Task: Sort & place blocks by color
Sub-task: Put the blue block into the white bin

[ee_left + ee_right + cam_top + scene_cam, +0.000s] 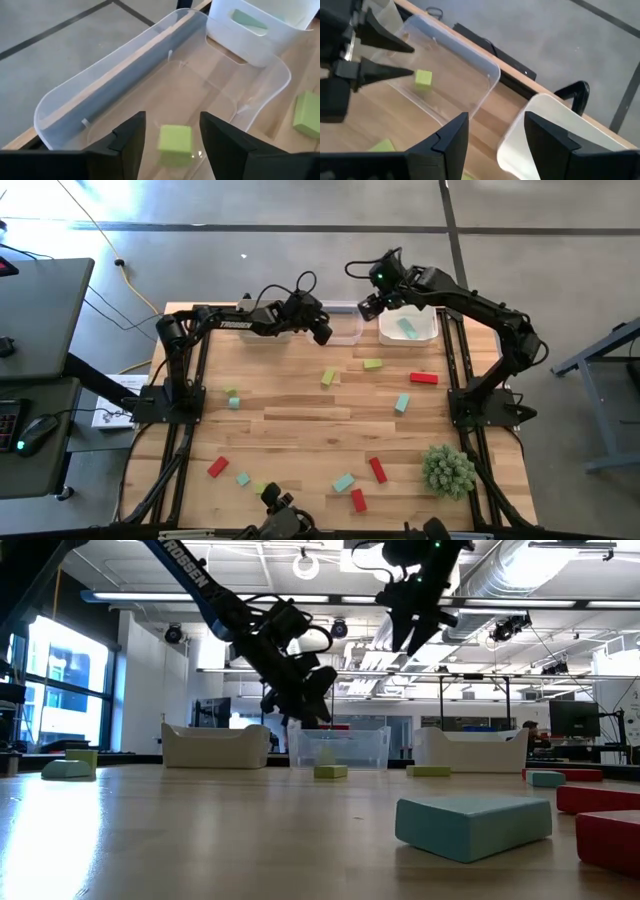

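A: While we are looking across the surface (300, 415) from its near edge, we are seeing loose blocks: red ones (377, 469), teal ones (343, 482), and farther out a yellow-green block (328, 378) lying on the bare wood.

B: We are holding the left gripper (171, 137) right over the clear bin (125, 80), jaws spread, gripping nothing. A yellow-green cube (175, 140) is sitting between the jaws and below them, inside that bin; we cannot tell whether it is resting on the bin floor.

A: So the loose yellow-green pieces are lying back toward the near side from those jaws, and we are judging the left arm the nearer one for them.

B: Agreed. We are keeping the right gripper (372, 302) open and empty too, between the clear bin and the white bin (408, 328), which is holding one teal block (407, 328).

A: Another white bin (215, 745) is sitting on the far left; we cannot see into it.
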